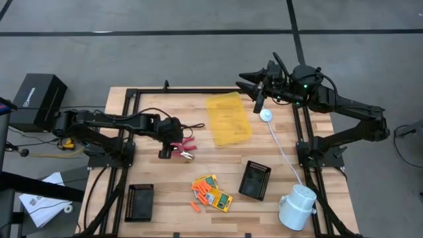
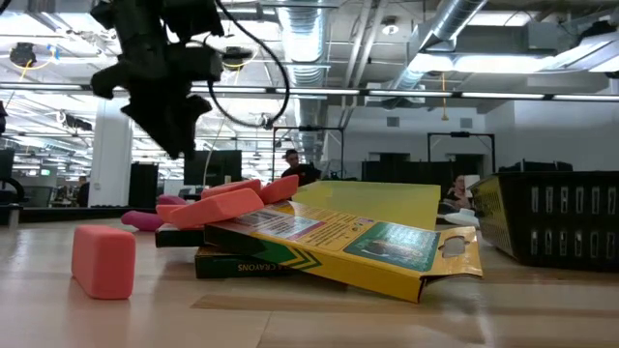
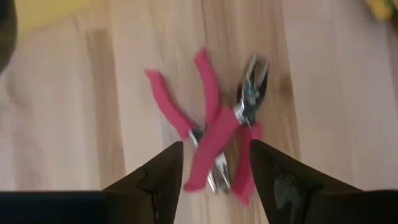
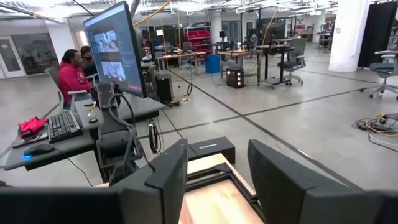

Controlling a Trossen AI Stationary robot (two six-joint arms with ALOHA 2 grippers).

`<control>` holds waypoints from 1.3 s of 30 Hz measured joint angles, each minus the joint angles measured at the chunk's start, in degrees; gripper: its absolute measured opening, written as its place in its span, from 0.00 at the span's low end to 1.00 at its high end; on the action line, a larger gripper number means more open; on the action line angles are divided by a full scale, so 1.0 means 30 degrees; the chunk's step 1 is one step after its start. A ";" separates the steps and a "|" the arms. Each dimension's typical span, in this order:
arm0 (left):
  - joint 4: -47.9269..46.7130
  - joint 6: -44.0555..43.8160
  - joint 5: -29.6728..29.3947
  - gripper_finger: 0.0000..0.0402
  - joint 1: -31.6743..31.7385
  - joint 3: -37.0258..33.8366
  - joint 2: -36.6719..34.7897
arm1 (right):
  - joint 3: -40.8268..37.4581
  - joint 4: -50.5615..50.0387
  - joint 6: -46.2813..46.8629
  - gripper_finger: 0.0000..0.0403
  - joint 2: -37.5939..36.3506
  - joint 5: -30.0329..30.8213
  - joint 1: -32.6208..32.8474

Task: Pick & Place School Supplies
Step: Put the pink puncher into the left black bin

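Observation:
Red-handled pliers (image 3: 214,134), apparently two tools lying crossed, rest flat on the wooden table (image 1: 184,149). My left gripper (image 3: 217,171) points steeply down over them, open, with one finger on each side of their nearer ends; I see no touch. It is left of the table's middle (image 1: 165,149). Yellow-and-green card boxes (image 1: 215,194) lie stacked near the front edge, with several orange sticks (image 1: 198,196) on and beside them (image 2: 227,205). My right gripper (image 1: 254,87) hangs open and level, high over the far right edge (image 4: 217,180).
A translucent yellow tray (image 1: 229,119) lies at the far middle. One black ribbed tray (image 1: 255,180) is right of the boxes, another (image 1: 139,201) at the front left. A white cylinder (image 1: 297,206) stands at the front right, its cord running to a small white disc (image 1: 266,115).

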 joint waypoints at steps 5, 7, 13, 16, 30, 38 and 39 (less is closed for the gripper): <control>-0.0158 0.0016 -0.0117 0.44 0.0007 -0.0036 0.1164 | 0.0000 -0.0008 0.0007 0.41 0.0000 0.0000 0.0000; -0.0163 0.0054 -0.0206 0.44 0.0008 -0.0036 0.1672 | 0.0000 -0.0015 0.0006 0.42 0.0000 0.0000 0.0000; -0.0120 0.0753 -0.0517 0.44 0.0007 -0.0051 0.2823 | 0.0000 -0.0007 0.0000 0.42 0.0000 -0.0007 0.0000; -0.0095 0.1014 -0.0801 0.43 0.0014 -0.0051 0.3066 | 0.0000 -0.0015 0.0005 0.41 0.0000 -0.0065 0.0000; 0.0217 0.1010 -0.0940 0.41 0.0857 -0.0051 0.3193 | 0.0000 -0.0007 0.0001 0.40 0.0000 -0.0072 0.0026; 0.0382 0.1019 -0.0933 0.39 0.1321 -0.0051 0.3187 | -0.0007 0.0000 0.0000 0.40 0.0000 -0.0073 0.0362; 0.0392 0.1021 -0.0933 0.39 0.1321 -0.0051 0.3186 | -0.0007 0.0000 0.0000 0.40 0.0000 -0.0073 0.0383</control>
